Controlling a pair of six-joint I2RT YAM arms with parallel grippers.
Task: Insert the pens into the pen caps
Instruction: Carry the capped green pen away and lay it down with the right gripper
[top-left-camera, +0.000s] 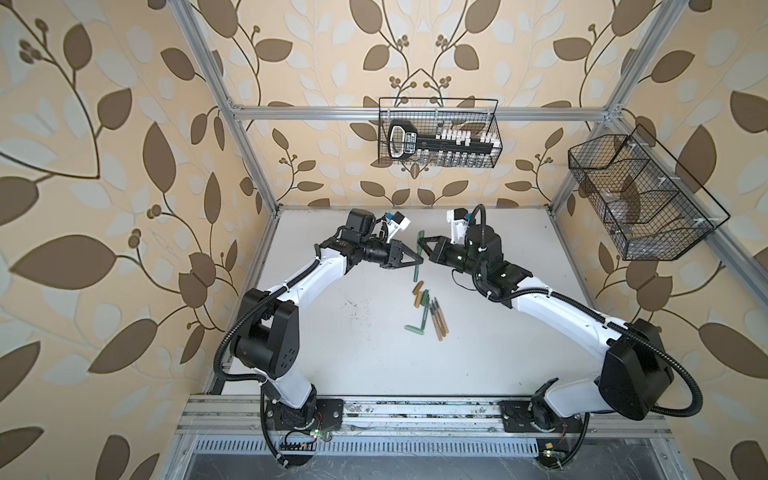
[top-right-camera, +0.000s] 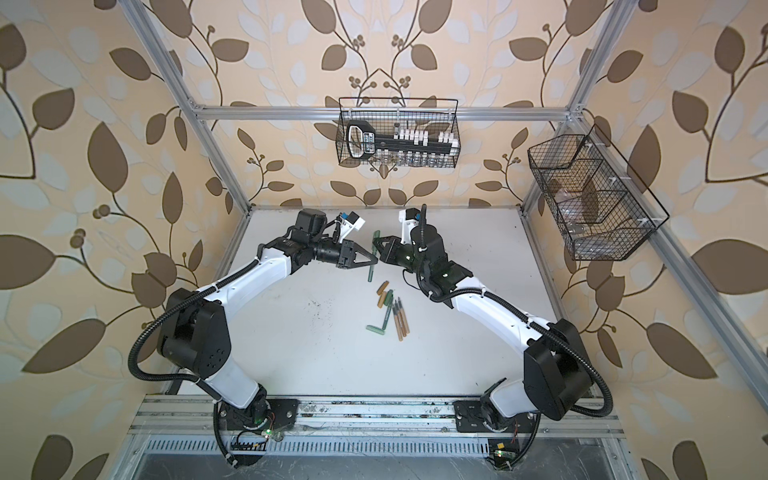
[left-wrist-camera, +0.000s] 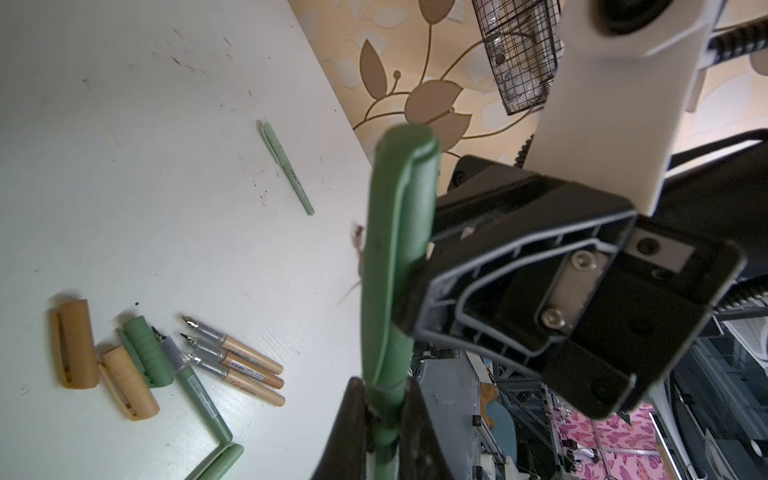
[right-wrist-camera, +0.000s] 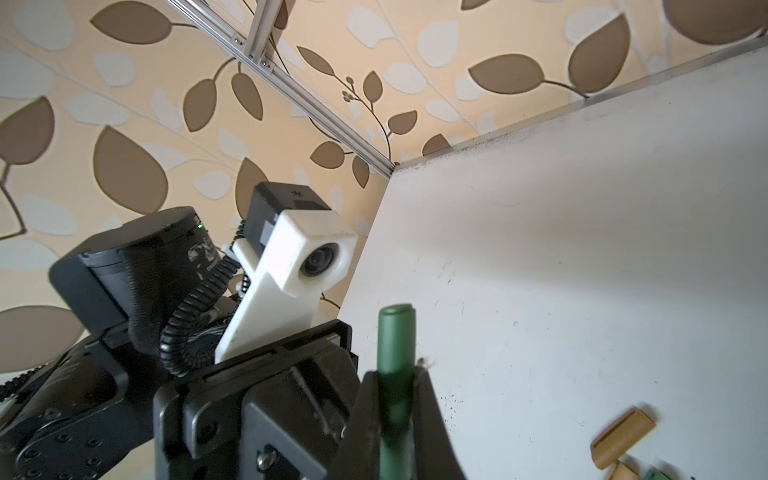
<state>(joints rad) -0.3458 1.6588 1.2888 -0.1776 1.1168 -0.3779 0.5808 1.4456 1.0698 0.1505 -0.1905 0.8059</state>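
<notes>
Left wrist view: left end effector (left-wrist-camera: 384, 392) pinches slim green plastic pen (left-wrist-camera: 384, 430); right end effector (right-wrist-camera: 395, 386) pinches its clipped green plastic cap (left-wrist-camera: 395, 216), both above white bench (left-wrist-camera: 166, 187). Press coaxially, gently, until seated.

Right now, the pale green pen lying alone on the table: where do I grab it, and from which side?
Grip the pale green pen mid-barrel, coming straight down from above with the jaws across its width. It lies flat on the table, clear of the other pens, so both long sides are free to pinch.
</notes>
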